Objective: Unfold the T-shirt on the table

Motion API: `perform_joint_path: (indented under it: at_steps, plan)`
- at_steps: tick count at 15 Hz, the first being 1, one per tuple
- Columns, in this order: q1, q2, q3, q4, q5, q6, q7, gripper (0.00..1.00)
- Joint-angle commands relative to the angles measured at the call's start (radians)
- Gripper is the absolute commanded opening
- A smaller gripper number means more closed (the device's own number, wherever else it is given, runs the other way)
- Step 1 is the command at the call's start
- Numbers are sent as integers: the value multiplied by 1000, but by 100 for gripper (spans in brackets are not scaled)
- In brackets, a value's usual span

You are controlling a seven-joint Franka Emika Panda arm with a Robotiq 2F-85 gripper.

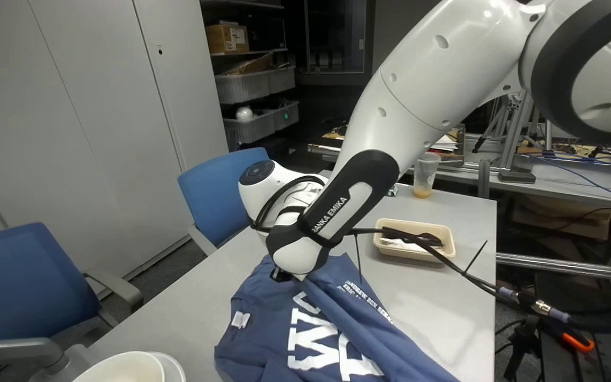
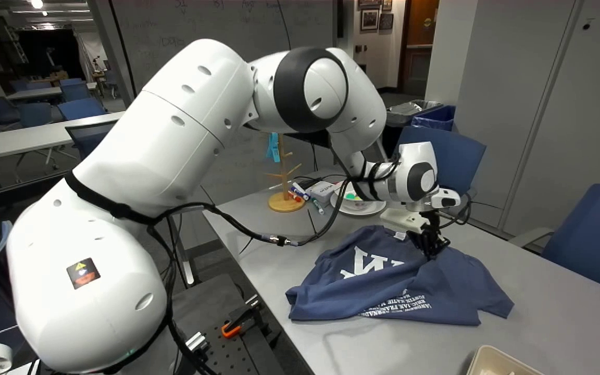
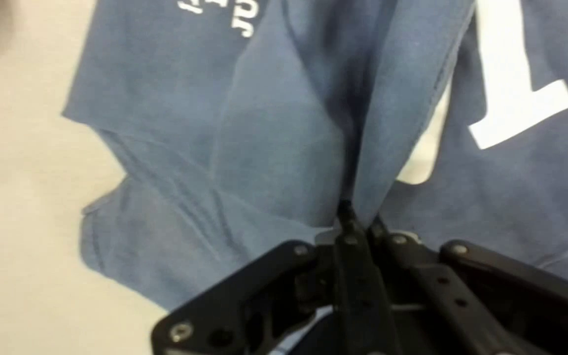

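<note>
Nearest of all, in the wrist view, the gripper point(image 3: 361, 223) is clamped on a fold of the T-shirt point(image 3: 274, 162), the cloth drawn to a narrow pinch at its tips. The shirt lies on the grey table point(image 1: 194, 302), partly doubled over, big white letters on one side of the fold and small rows of names on the other. In an exterior view I can easily spot the neck tag point(image 1: 241, 319), but the white arm point(image 1: 427, 90) comes down in the way and its wrist end covers most of the gripper. In an exterior view where a wooden stand point(image 2: 286, 203) and markers point(image 2: 302, 191) show too, the black fingers point(image 2: 428, 244) are plain, pointing down into the cloth.

Beside the shirt sits a tan tray point(image 1: 406, 252) holding something dark, with a black cable point(image 1: 463, 273) running across it. A white bowl point(image 1: 120, 371) is cut off at the bottom there. Near the table's far end stands a plastic cup point(image 1: 425, 175). Beyond are blue chairs point(image 1: 218, 196) and shelves with grey bins point(image 1: 247, 87).
</note>
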Motion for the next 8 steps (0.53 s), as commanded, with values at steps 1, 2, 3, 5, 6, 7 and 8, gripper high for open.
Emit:
perform_joint_path:
  at_steps: [1, 2, 3, 5, 6, 7, 8]
  plan:
    - [47, -126, -110, -142, -84, -27, 111, 1]
    - [51, -160, -133, -184, -101, -36, 142, 1]
    - [50, -199, -146, -229, -111, -58, 164, 1]
    - [43, -278, -159, -319, -125, -100, 198, 1]
    - [42, -325, -164, -379, -136, -117, 213, 1]
    - [38, -359, -165, -416, -148, -138, 229, 1]
    - [24, -392, -156, -455, -150, -161, 234, 1]
